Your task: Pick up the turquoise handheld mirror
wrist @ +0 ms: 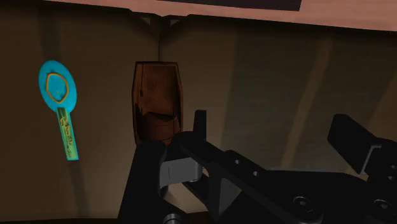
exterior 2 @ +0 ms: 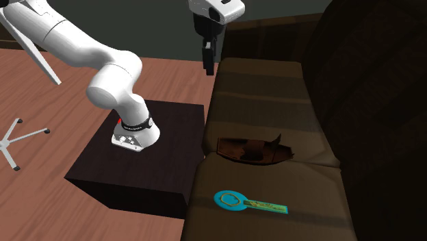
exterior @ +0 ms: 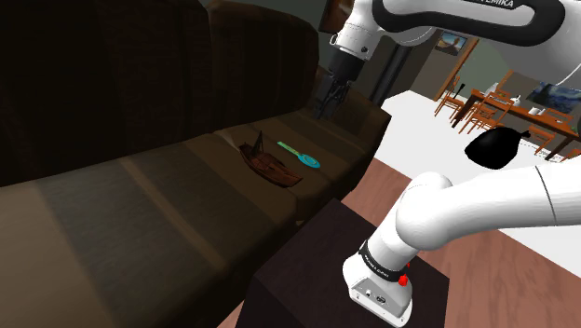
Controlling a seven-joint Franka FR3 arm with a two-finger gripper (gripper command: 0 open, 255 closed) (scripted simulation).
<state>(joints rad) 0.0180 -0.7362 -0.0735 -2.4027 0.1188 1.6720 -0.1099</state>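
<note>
Shoulder view: gripper (exterior: pixel 326 98) hangs spread wide, high at one o'clock of the turquoise mirror (exterior: pixel 300 157) lying flat on the sofa (exterior: pixel 140 196). A misaimed descent could snag the brown boat-shaped piece (exterior: pixel 270 168) beside it.

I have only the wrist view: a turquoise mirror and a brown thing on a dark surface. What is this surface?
Observer: A dark sofa; both lie on its seat, and the backrest rises behind them.
Operator: How high is the claw?
Observer: In the shoulder view the claw hangs well above the seat and touches nothing.
Operator: Which way does the mirror point?
Observer: The mirror has its round head toward the seat's front edge, on the side of the stand; its handle points to the backrest.
</note>
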